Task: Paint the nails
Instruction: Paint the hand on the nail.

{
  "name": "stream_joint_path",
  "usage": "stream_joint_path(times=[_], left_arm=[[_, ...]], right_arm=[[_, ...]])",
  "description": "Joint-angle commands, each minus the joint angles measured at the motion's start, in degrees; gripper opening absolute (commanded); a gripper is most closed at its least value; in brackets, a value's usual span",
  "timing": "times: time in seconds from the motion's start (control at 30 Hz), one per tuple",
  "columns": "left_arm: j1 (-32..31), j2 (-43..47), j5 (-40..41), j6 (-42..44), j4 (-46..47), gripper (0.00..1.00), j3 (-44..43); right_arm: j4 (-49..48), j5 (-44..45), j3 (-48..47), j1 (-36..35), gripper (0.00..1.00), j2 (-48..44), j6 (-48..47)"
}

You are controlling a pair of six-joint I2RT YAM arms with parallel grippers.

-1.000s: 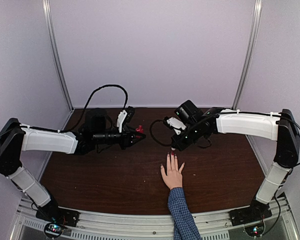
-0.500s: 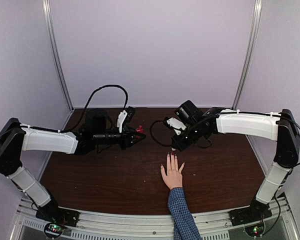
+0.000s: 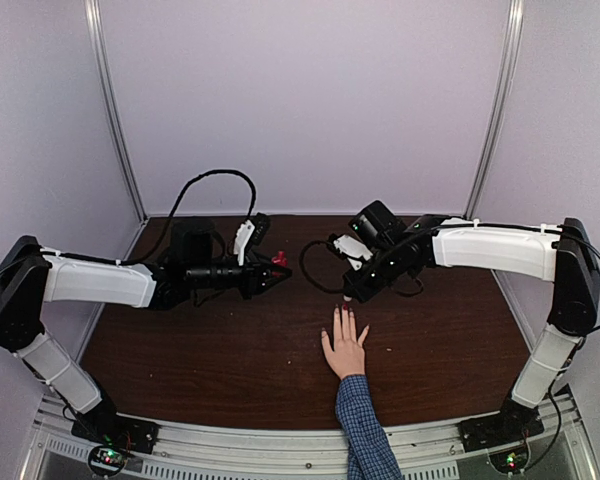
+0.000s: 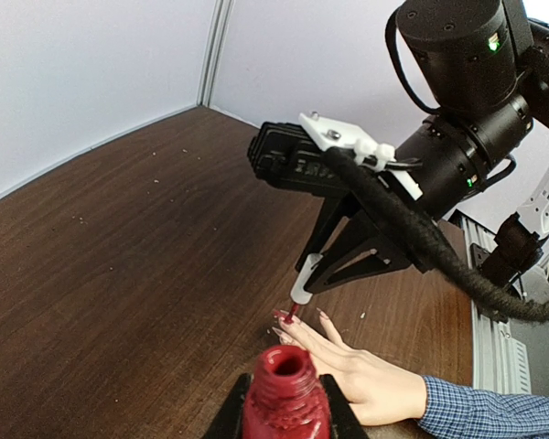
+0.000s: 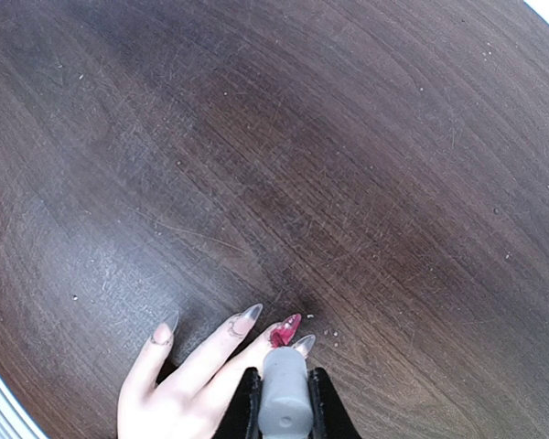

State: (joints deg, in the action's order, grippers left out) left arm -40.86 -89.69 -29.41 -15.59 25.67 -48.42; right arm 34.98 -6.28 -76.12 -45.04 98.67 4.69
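A person's hand (image 3: 345,350) is lying flat on the brown table (image 3: 210,350), palm down, with the fingers spread and pointing away from the robot. The blue checked sleeve (image 3: 363,432) is sticking out toward the near edge. The nails (image 5: 256,325) are long and pointy. One nail is showing dark red paint, and the others are looking clear or pale.

The right gripper (image 5: 283,402) is hanging just above the fingertips. It is squeezing tight on the white cap (image 4: 301,283) of a little brush. The red brush tip (image 4: 289,317) is pointing down and is touching, or almost touching, the red nail.

The left gripper (image 4: 284,416) is sitting off to the left side of the table, well apart from the hand. It is pinching a small red bottle (image 4: 285,395) between its two fingers. The bottle is standing upright and its top is open, so the round hole is showing. In the top view the bottle is only a tiny red spot at the tip of the left arm.

A black cable (image 3: 205,185) is looping up behind the left arm.
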Motion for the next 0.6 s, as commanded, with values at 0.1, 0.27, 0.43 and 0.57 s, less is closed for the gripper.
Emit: stream_joint_path(times=[0.1, 0.27, 0.43, 0.57], left_arm=[[0.4, -0.6, -0.8, -0.4, 3.6, 0.00, -0.5], [0.3, -0.5, -0.8, -0.5, 3.8, 0.00, -0.4], [0.3, -0.3, -0.6, -0.4, 3.5, 0.00, -0.1], [0.4, -0.1, -0.6, -0.3, 3.5, 0.00, -0.2]], right_arm=[[0.1, 2.5, -0.1, -0.1, 0.00, 0.3, 0.4], [-0.3, 2.9, -0.6, 0.1, 0.00, 0.2, 0.7], [-0.7, 3.3, -0.5, 0.2, 0.00, -0.2, 0.8], [-0.8, 3.2, -0.2, 0.4, 0.00, -1.0, 1.0]])
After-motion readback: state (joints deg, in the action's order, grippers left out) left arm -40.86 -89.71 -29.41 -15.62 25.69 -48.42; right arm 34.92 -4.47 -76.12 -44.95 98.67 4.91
